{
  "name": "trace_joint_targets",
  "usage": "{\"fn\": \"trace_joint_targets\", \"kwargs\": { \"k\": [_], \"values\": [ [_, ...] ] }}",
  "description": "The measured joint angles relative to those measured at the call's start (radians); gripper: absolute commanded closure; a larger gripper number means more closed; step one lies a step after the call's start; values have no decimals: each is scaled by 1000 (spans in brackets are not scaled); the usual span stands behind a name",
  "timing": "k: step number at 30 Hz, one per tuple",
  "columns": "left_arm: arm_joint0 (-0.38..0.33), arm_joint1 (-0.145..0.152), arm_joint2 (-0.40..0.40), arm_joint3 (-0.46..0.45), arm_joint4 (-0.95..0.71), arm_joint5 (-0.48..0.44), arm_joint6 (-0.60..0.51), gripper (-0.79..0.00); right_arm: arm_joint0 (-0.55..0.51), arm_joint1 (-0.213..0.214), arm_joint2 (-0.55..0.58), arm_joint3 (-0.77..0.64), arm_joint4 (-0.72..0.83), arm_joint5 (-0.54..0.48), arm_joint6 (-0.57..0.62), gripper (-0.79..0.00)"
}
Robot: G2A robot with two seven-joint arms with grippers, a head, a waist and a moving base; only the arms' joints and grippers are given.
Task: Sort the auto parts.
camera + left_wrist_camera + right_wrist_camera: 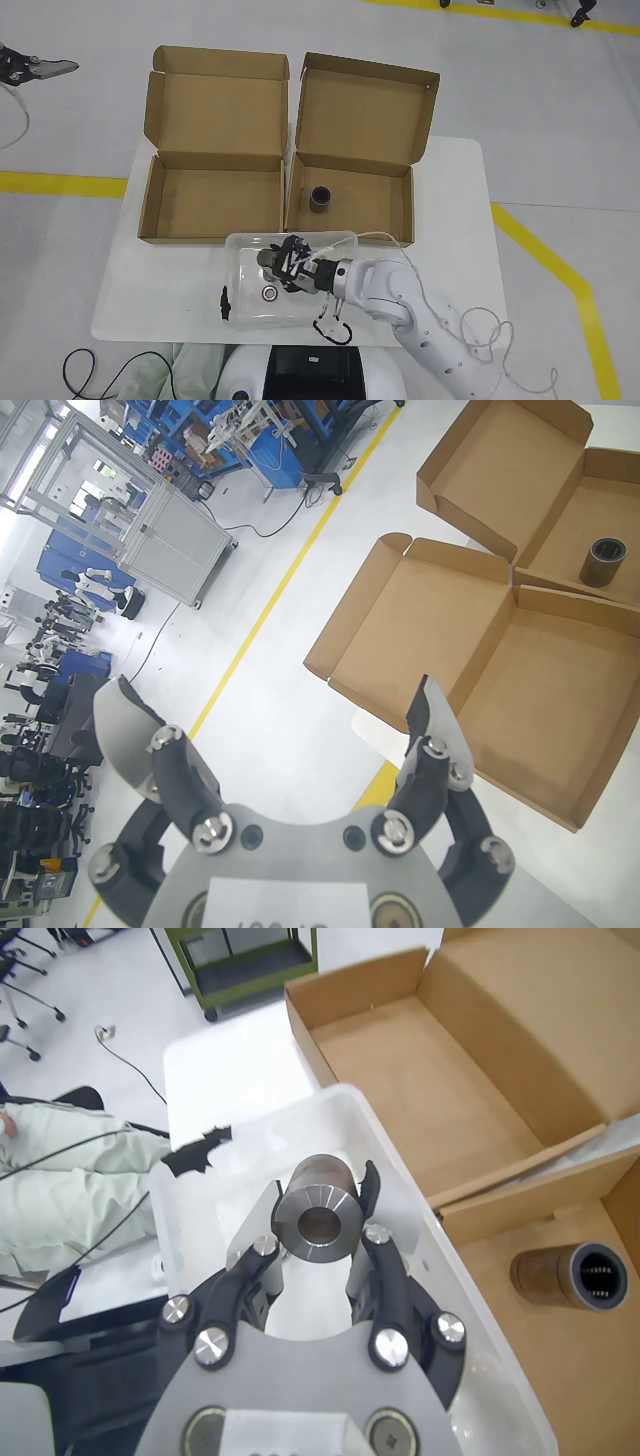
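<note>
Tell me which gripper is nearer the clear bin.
Right. The right gripper sits over the clear bin, shut on a metal sleeve; the left gripper hangs open off the table, past the left cardboard box.

A white surface [450, 200] stands on a pale floor [560, 120] with yellow lines [60, 184]. Pale green cloth [60, 1188] lies beside it, a green cart [250, 988] farther off.

- My right gripper [322, 1183], clamped on the steel sleeve [345, 1208], hangs over the clear bin [320, 1138]; its walls ring the space below my hand, open above.
- Ahead, the left box [425, 1078] and right box [575, 1378] open upward; a dark bearing [545, 1275] lies in the right one.
</note>
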Motion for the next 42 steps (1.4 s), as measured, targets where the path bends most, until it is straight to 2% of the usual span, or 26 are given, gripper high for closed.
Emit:
{"fn": "trace_joint_targets", "kwargs": {
  "k": [5, 11, 18, 32, 37, 42],
  "values": [
    [0, 0, 0, 0, 0, 0, 0, -785, 13, 0, 21, 5, -2, -45, -182, 0],
    [0, 0, 0, 0, 0, 0, 0, -785, 35, 2, 53, -34, -28, -55, -306, 0],
    [0, 0, 0, 0, 0, 0, 0, -785, 54, 6, 113, -81, -13, -47, -365, 0],
    [0, 0, 0, 0, 0, 0, 0, -785, 82, 15, 202, -118, 44, -136, -542, 0],
    [0, 0, 0, 0, 0, 0, 0, -785, 96, 14, 215, -152, 49, -133, -564, 0],
    [0, 0, 0, 0, 0, 0, 0, -785, 98, 18, 245, -222, 47, -119, -534, 0]
  ]
}}
